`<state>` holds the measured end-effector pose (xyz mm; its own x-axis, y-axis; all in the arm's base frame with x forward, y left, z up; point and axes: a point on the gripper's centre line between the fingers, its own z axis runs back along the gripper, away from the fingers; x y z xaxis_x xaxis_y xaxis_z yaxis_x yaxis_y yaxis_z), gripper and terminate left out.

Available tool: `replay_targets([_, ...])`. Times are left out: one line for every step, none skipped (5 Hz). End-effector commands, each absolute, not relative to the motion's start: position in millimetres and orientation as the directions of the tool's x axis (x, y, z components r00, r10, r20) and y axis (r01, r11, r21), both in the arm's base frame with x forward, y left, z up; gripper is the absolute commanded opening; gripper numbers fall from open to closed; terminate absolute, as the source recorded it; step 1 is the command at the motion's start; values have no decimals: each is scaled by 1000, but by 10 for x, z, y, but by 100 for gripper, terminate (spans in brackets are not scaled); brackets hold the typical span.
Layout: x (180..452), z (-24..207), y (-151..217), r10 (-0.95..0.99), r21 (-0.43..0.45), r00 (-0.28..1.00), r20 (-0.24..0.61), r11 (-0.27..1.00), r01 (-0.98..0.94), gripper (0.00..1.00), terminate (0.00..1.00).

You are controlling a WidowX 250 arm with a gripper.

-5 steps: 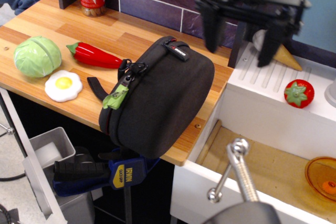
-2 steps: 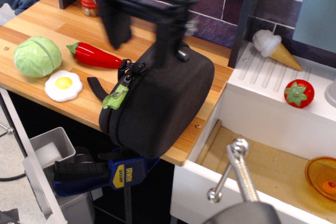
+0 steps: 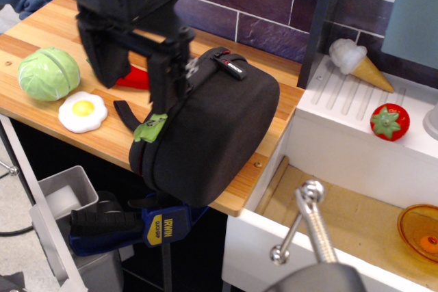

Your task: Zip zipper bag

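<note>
The zipper bag (image 3: 219,131) is a large black rounded fabric case lying on the wooden counter's front edge, partly overhanging it. Its lime-green pull tab (image 3: 150,128) hangs at its left end, with a black strap (image 3: 125,114) beside it and a small red-white label (image 3: 230,66) on top. My black gripper (image 3: 133,80) hovers over the bag's left end, just above the pull tab. Its two fingers (image 3: 163,80) point down and stand apart, open, holding nothing.
A green cabbage (image 3: 48,73), a fried egg (image 3: 82,112) and a red pepper (image 3: 133,78), partly hidden by the gripper, lie to the left. A blue-black clamp (image 3: 126,226) hangs under the counter (image 3: 41,32). A white sink unit (image 3: 356,135) with ice-cream cone (image 3: 357,61), tomato (image 3: 389,121) and faucet (image 3: 311,220) is at the right.
The gripper has swept from the upper right across to the left and come down over the bag's left end near the pull tab. The bag has not moved.
</note>
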<state>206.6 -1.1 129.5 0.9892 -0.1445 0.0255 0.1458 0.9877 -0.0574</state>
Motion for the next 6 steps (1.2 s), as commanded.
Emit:
replay_targets([2037,1183,-22,-165,-55,982,93,984,171,100,0])
replay_targets([2052,1098,-39,-146,-53,980,132,987,154,100,0])
replay_targets([2081,1021,-44,-150,-41,981,122,987,156,100,0])
replay_targets([2077,970,-67,-162,-34,978,129,985,168,100,0])
replay_targets([2074,958,-111,-163,-36,976,143,985,170,100,0])
replay_targets([2098,1015,-122,-156,-50,975,155,985,166,0,0])
